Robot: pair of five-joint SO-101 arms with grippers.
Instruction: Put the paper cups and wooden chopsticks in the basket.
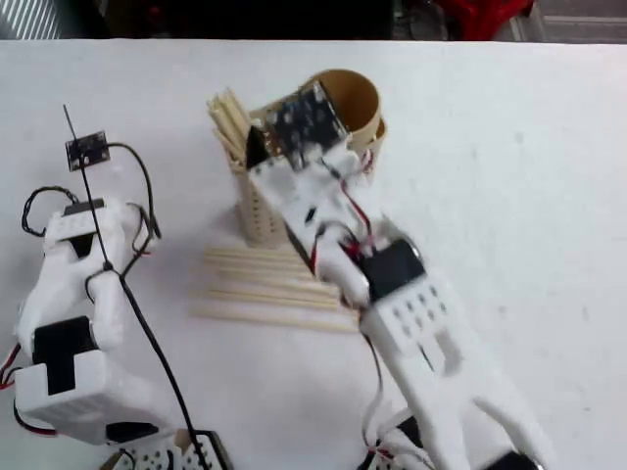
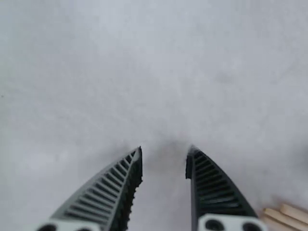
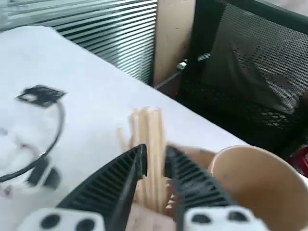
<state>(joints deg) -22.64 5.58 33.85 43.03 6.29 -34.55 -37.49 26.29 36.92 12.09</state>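
A cream perforated basket (image 1: 257, 215) stands mid-table with a bundle of wooden chopsticks (image 1: 227, 117) upright in it. A brown paper cup (image 1: 351, 98) sits inside it, on the right. My right gripper (image 3: 155, 156) is above the basket, its fingers closed narrowly on the upright chopsticks (image 3: 149, 130), with the cup (image 3: 260, 183) just beside them. More chopsticks (image 1: 269, 289) lie flat on the table in front of the basket. My left gripper (image 2: 163, 161) hangs open over bare table, with two chopstick ends (image 2: 284, 214) off to one side.
The left arm (image 1: 78, 294) is folded at the table's left side, trailing a black cable (image 1: 147, 323). The right arm (image 1: 421, 323) stretches from the near edge across the loose chopsticks. White tabletop (image 1: 509, 176) lies open to the right.
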